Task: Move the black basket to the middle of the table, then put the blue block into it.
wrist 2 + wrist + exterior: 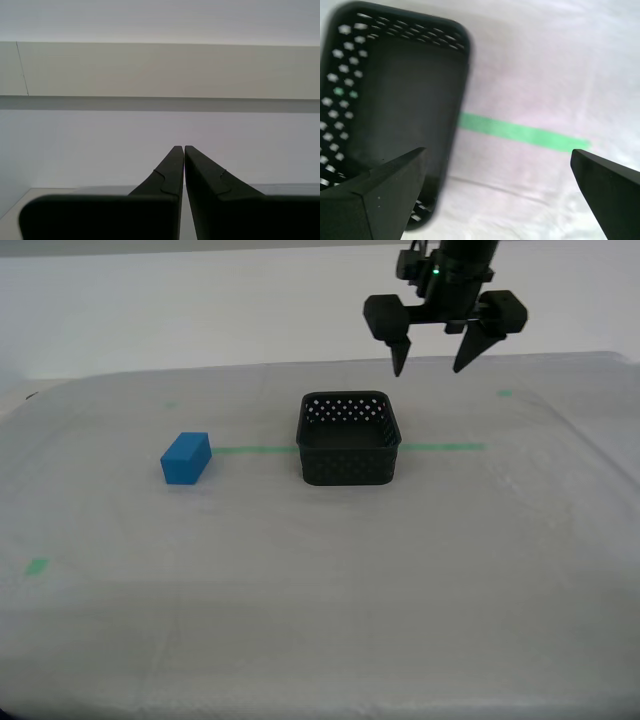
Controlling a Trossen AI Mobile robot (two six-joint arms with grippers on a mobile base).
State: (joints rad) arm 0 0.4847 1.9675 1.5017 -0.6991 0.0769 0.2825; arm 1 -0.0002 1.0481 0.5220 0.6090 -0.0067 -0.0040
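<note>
bench: white wrinkled sheet, as I see it | green tape line across middle | black basket on line, near centre | blue block toward exterior view's left, apart from basket

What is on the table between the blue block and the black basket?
Only a stretch of green tape line on the white table lies between the blue block and the black basket, as the exterior view shows.

My first tool is matte black throughout: two blocky shoulders, each tapering into a pointed, wedge-shaped finger. Above them sits a dark cylindrical wrist housing with a small green light glowing on it. My second tool has the same black fingers, with a small stepped notch along each.
</note>
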